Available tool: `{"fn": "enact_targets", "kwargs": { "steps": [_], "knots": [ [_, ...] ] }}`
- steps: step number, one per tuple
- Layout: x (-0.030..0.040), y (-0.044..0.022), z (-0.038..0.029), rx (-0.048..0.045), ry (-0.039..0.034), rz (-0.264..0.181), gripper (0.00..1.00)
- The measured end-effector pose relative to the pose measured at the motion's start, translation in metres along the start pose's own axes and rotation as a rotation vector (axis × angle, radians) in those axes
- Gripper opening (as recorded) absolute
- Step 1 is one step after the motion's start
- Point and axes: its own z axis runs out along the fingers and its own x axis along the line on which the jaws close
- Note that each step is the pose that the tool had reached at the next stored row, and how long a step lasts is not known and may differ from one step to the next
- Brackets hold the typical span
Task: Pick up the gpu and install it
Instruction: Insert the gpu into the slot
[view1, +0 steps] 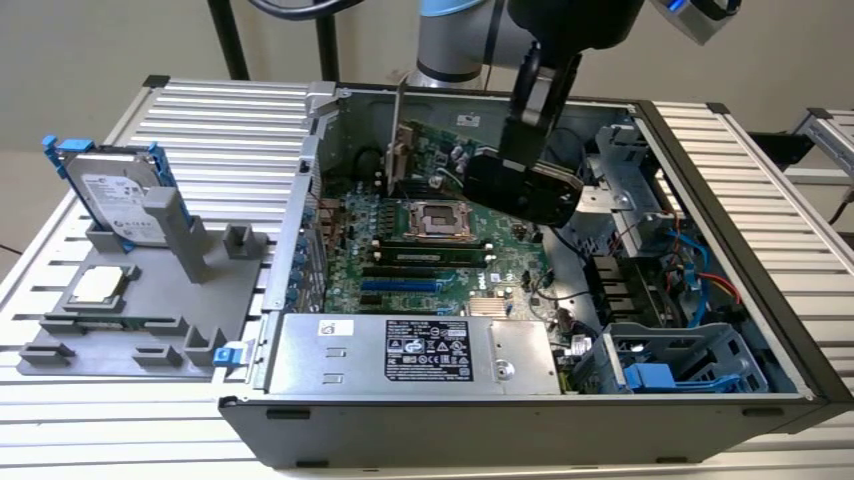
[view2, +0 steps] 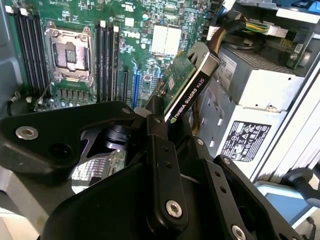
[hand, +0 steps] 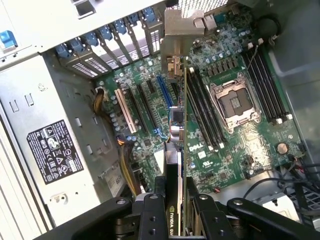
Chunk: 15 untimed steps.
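Pincer (hand: 175, 207) grips the gpu (hand: 178, 120) edge-down above the motherboard (hand: 245, 150), long axis roughly parallel to the expansion slots (hand: 125, 112), bracket (hand: 180, 30) rearward.

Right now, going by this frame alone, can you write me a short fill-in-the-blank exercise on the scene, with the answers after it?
1. The end effector is shut on the gpu, holding it over the ____ inside the computer case.
2. The hard drive stands ____ in the grey fixture.
3. The CPU chip lies on that fixture, to the exterior view's ____ of the case.
Missing words: motherboard; upright; left.
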Motion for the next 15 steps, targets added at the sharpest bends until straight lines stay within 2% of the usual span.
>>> {"fn": "enact_targets", "kwargs": {
  "steps": [15],
  "knots": [
    [0.0,0.0,-0.0006,0.0009,0.0024,-0.065,0.0]
  ]
}}
